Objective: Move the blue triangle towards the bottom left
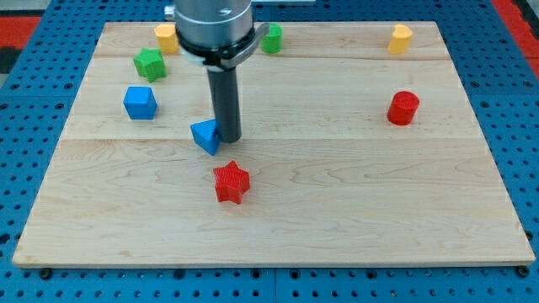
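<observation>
Blue triangle [205, 135] is sitting left of the desk [337, 227] centre, my tip [229, 137] touching its right side; this rod end effector has nothing to spread or pinch. Pushing off-centre is risking a slip toward the red star [232, 183] just below. Blue cube [140, 103] and green star [149, 64] are sitting clear, toward the top-left corner.

My tip [229, 137] against blue triangle [205, 135].

A small blue triangle [205, 135] lay flat on a pale wooden board [354, 210], left of the board's middle. One corner pointed toward the view's bottom. Its right edge touched the dark rod's tip [229, 137].
</observation>
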Tool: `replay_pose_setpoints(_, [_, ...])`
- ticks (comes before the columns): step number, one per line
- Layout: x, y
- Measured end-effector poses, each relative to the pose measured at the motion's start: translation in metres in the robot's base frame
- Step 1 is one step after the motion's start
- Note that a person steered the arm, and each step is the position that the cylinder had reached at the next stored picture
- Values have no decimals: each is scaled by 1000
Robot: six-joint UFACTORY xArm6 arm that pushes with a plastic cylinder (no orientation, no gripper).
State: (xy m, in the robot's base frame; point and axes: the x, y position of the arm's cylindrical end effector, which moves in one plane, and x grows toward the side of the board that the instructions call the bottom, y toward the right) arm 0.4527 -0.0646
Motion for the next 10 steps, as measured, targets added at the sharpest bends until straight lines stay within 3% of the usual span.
replay_pose_setpoints(1, [21,-30])
replay_pose_setpoints(4, [-6,1])
replay_pose_setpoints(6, [-7,-66])
replay_pose_setpoints(7, [-20,-68])
replay_pose_setpoints(10, [3,-139])
